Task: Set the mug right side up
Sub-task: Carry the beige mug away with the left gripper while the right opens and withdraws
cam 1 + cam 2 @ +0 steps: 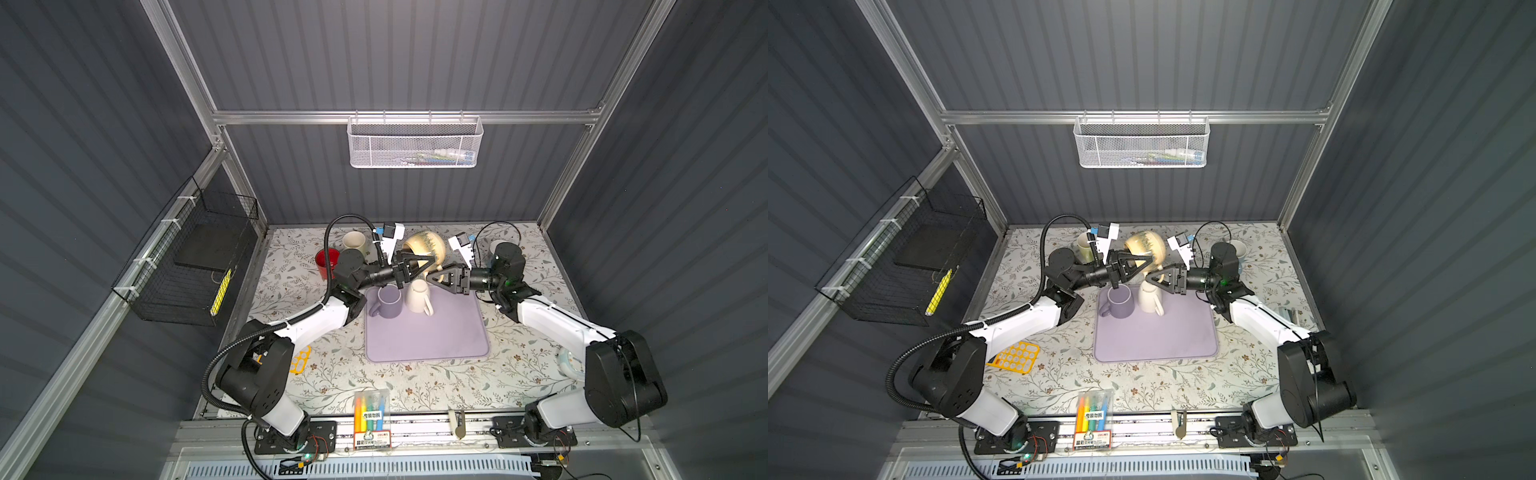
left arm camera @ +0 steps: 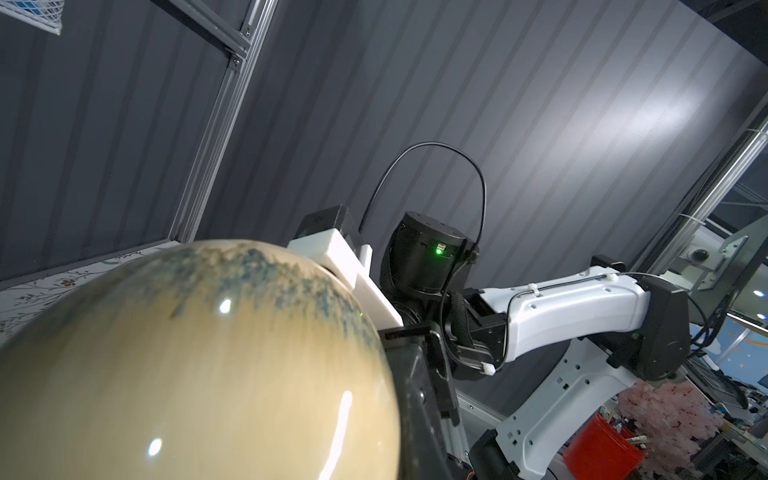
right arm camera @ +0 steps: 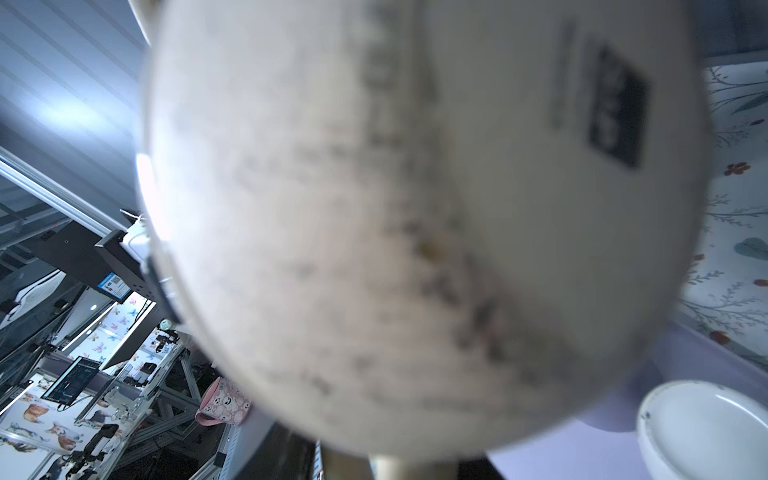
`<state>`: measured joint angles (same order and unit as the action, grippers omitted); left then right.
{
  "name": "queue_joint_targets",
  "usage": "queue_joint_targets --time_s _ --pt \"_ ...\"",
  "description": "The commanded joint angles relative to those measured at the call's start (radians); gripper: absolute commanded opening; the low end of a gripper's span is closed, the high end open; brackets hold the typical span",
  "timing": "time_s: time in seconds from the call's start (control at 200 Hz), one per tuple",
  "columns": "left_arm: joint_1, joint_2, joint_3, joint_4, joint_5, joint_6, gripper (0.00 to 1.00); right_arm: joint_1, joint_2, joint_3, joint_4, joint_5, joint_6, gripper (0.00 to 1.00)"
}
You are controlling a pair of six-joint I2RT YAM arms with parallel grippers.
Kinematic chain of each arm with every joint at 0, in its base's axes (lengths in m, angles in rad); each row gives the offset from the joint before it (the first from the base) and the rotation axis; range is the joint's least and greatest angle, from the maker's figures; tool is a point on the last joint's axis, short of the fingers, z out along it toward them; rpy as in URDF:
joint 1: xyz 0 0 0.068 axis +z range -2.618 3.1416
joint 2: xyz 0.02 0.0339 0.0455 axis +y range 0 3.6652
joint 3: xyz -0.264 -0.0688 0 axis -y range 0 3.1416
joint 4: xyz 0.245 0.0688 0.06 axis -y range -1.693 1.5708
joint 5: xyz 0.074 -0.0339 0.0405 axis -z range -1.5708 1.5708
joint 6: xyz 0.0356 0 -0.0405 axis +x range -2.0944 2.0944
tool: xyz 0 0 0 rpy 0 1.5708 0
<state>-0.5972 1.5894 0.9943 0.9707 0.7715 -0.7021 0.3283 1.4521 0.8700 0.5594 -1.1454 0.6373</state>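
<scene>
Nearest the robot's base, a marker pack point(image 1: 371, 409) lies at the front edge of the surface. Beyond it is the purple mat point(image 1: 436, 336), with a purple mug point(image 1: 388, 301) and a white mug point(image 1: 417, 297) standing side by side along its far part.

Above that far edge the two arms meet. The left end effector point(image 1: 430, 262) is closed tight just under the beige mug point(image 1: 428, 245). It appears to pinch the mug near the rim, though the contact itself is hidden. The right end effector point(image 1: 432, 276) sits just beside it and slightly lower. Its jaws stand partly open, but I cannot tell whether they touch anything, because in the right wrist view the mug point(image 3: 374, 208) fills the frame as a blur.

The beige mug hangs in the air, off the surface and tipped on its side. Its long axis runs roughly across, from one arm to the other. The mouth faces the left arm and dips slightly, and the labelled base faces the right arm. The left arm is at the mouth end, so I judge that a roll of its wrist would bring the mouth upward.

Farther back, a red cup point(image 1: 325, 259) and a cream cup point(image 1: 354, 241) stand on the surface.
</scene>
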Motion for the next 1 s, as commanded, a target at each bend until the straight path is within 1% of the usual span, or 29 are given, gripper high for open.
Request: queue_joint_targets --time_s 0.0,0.15,0.225,0.335,0.525,0.625,0.875,0.996 --pt "-0.005 0.009 0.024 0.045 -0.036 -0.014 0.01 0.000 -0.019 0.000 0.042 0.038 -0.056 0.43" --pt "0.002 0.003 0.022 0.029 -0.049 -0.007 0.00 0.000 -0.023 -0.005 -0.005 0.052 -0.089 0.45" --pt "0.009 -0.012 0.021 -0.012 -0.063 0.015 0.00 -0.002 -0.024 -0.008 -0.032 0.059 -0.105 0.46" --pt "0.019 -0.049 0.023 -0.131 -0.095 0.079 0.00 -0.005 -0.026 -0.012 -0.063 0.065 -0.127 0.47" --pt "0.040 -0.132 0.019 -0.339 -0.183 0.194 0.00 -0.013 -0.032 -0.015 -0.103 0.077 -0.152 0.48" --pt "0.052 -0.163 0.018 -0.421 -0.223 0.229 0.00 -0.017 -0.032 -0.013 -0.113 0.078 -0.158 0.48" --pt "0.075 -0.218 0.019 -0.560 -0.291 0.291 0.00 -0.023 -0.025 -0.015 -0.133 0.088 -0.168 0.50" --pt "0.089 -0.242 0.043 -0.686 -0.338 0.338 0.00 -0.024 -0.024 -0.014 -0.149 0.093 -0.179 0.50"
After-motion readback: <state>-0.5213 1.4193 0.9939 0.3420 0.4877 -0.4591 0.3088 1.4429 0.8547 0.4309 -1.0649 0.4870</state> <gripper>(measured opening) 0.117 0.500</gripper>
